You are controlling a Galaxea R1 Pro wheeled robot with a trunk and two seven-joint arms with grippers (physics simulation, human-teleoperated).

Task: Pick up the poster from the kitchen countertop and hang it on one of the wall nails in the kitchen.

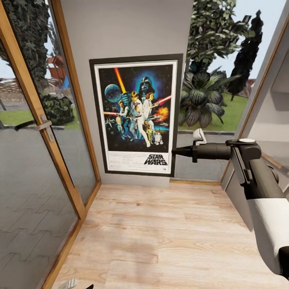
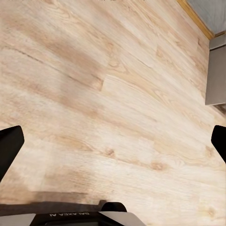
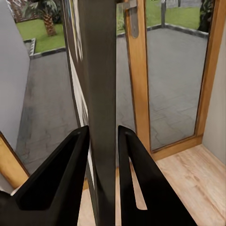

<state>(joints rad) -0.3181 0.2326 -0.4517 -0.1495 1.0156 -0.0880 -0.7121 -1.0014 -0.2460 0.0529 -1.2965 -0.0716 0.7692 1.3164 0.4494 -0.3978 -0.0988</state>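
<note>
- You face a narrow grey wall (image 1: pixel 120 28) between a wood-framed glass door (image 1: pixel 40 132) on the left and a window (image 1: pixel 218 72) with garden plants on the right; light wooden floor (image 1: pixel 160 237) runs from the wall towards you.
- The poster (image 1: pixel 136 114) stands upright and flat against that wall, its black frame reaching down close to the floor, "STAR WARS" logo at the bottom.
- Your right gripper (image 1: pixel 175 151) reaches in from the right and meets the poster's right edge low down, beside the logo.
- In the right wrist view the dark frame edge (image 3: pixel 101 94) runs between the two fingers (image 3: pixel 63 174), which press it from both sides: the jaws are clamped on the poster.
- Your left gripper (image 2: pixel 113 141) points down at bare floor planks (image 2: pixel 94 94), its fingertips (image 2: pixel 9 141) wide apart and holding nothing.
</note>
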